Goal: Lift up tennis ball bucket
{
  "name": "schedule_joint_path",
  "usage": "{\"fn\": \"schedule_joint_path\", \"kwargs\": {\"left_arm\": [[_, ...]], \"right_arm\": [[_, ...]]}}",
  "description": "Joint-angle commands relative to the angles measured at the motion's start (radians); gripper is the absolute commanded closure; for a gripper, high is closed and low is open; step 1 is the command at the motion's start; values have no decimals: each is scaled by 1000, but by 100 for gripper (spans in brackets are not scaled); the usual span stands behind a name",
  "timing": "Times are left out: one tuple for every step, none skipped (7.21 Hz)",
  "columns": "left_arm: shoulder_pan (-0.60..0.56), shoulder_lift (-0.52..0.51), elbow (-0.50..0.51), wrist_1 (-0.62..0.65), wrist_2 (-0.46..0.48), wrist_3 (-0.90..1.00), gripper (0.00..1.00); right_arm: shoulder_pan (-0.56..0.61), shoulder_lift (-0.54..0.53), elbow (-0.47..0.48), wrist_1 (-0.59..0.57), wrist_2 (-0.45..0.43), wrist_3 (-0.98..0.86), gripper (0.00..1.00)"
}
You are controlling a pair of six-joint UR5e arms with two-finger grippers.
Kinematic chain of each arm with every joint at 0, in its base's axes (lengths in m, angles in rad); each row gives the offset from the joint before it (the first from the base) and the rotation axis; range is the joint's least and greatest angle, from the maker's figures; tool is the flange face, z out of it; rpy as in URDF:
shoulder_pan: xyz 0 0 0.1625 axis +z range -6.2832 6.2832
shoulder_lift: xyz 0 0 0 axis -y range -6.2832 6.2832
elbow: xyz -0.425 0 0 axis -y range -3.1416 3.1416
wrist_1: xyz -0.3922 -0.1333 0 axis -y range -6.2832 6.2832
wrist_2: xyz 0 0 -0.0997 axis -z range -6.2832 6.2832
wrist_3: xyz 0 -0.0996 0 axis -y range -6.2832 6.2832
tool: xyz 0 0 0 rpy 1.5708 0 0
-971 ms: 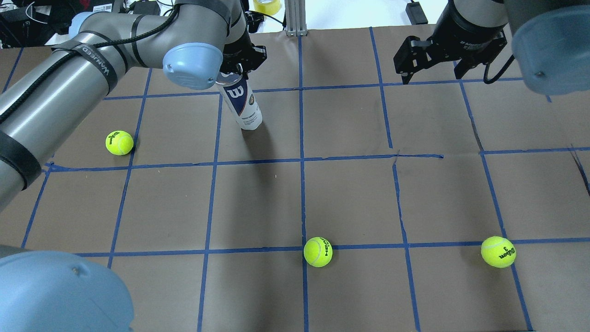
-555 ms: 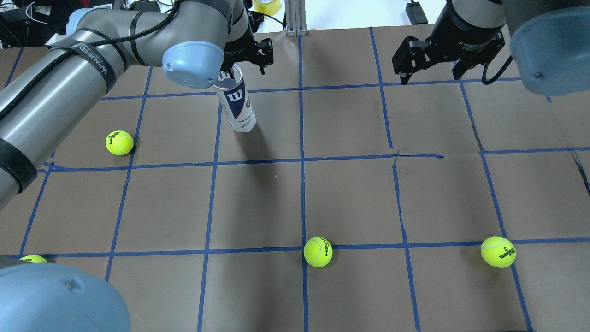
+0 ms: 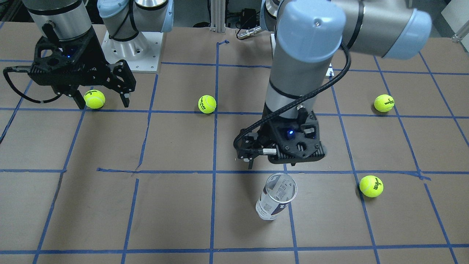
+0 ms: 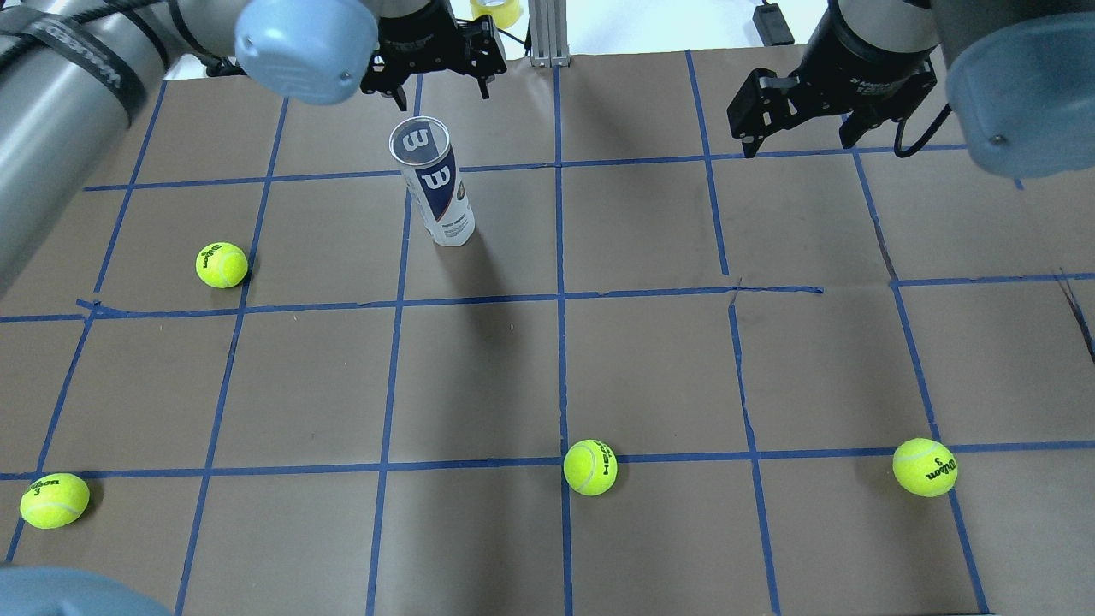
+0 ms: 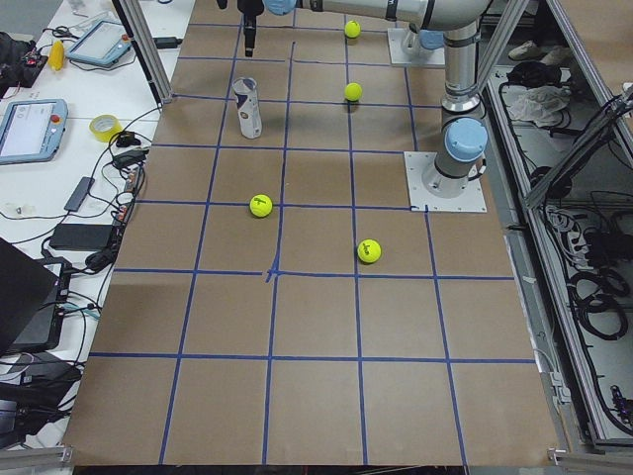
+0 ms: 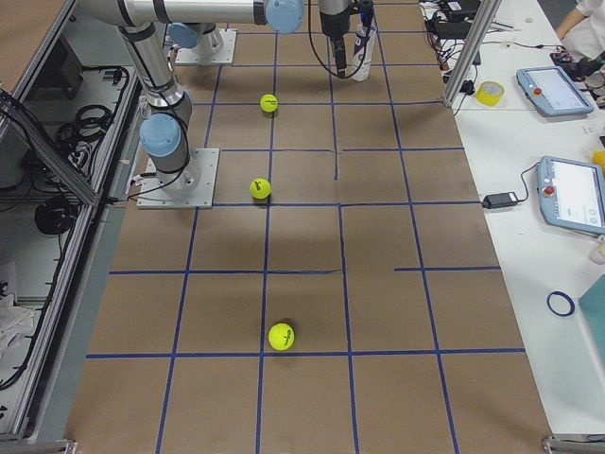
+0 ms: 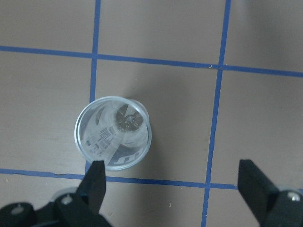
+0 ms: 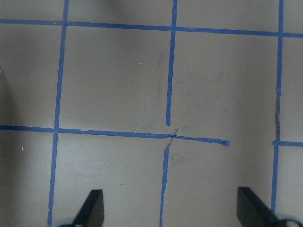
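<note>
The tennis ball bucket (image 4: 435,188) is a clear can with a white and navy Wilson label. It stands upright and empty on the brown table, open top up. It also shows in the front view (image 3: 274,198), the left side view (image 5: 247,107) and the left wrist view (image 7: 113,137). My left gripper (image 4: 442,96) is open and empty. It hangs well above the can's rim and does not touch it (image 7: 173,184). My right gripper (image 4: 802,142) is open and empty at the far right, well away from the can (image 8: 171,208).
Several yellow-green tennis balls lie loose on the table: one left of the can (image 4: 221,264), one at the near left (image 4: 54,500), one near the middle front (image 4: 589,467), one at the near right (image 4: 924,467). Blue tape lines grid the brown table (image 4: 650,368).
My left gripper held the tilted can by its top, then opened and let go. It has since pulled back up and away. The can now stands upright on its own.
</note>
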Motion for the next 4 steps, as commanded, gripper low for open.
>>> {"fn": "schedule_joint_path", "kwargs": {"left_arm": [[92,75,-46,-108,34,8,0],[114,104,-89,-117,34,8,0],[122,129,-105,-163,28,8,0],[148,142,-125,-181,33,10,0]], "right_arm": [[0,0,0,0,0,-1,0],[0,0,0,0,-1,-1,0],[0,0,0,0,-1,-1,0],[0,0,0,0,-1,-3,0]]}}
